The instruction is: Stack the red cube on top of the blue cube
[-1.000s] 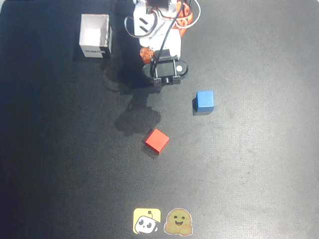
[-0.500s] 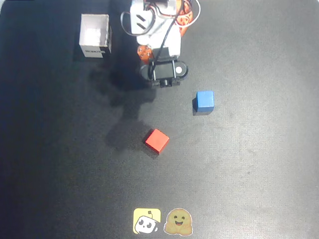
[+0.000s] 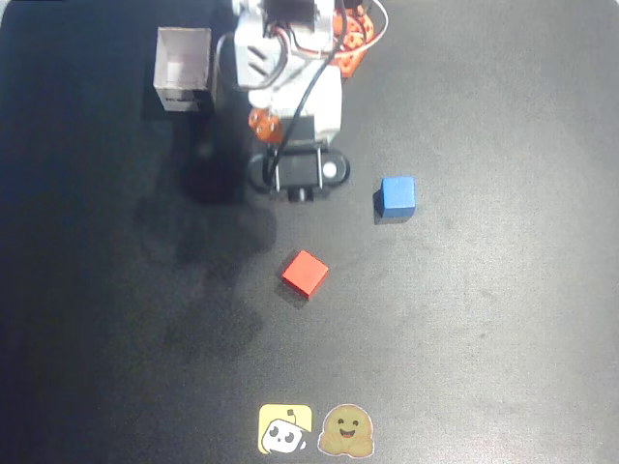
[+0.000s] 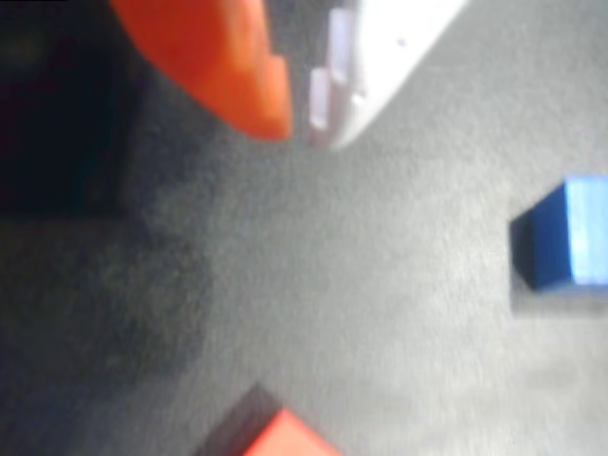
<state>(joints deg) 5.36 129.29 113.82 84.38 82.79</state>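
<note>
1. Up near the top of the overhead view, my arm (image 3: 290, 92) hangs high above the black table (image 3: 503, 319). It's holding nothing, which fits: no pickup has happened.
2. The gripper (image 4: 299, 119) shows in the wrist view as an orange finger beside a white one. The tips look nearly together with just a thin gap, but the shot is blurry, so I honestly can't tell whether it's parted or pressed closed. Nothing sits between them either way.
3. The red cube (image 3: 305, 273) lies flat on the table, turned a bit diagonal, below the arm in the overhead view. The wrist view only catches its corner (image 4: 285, 437) at the bottom edge.
4. The blue cube (image 3: 397, 195) sits square on the table, up and to the right of the red one, well apart from it. Its top is bare, so stacking is all still to do.
5. A white box (image 3: 184, 70) stands to the arm's left, and two stickers (image 3: 314, 430) sit at the bottom edge, both well out of the way.
6. My guess: I need to swing down over the red cube and twist the wrist to match its diagonal faces, or the fingers could catch corners.
</note>
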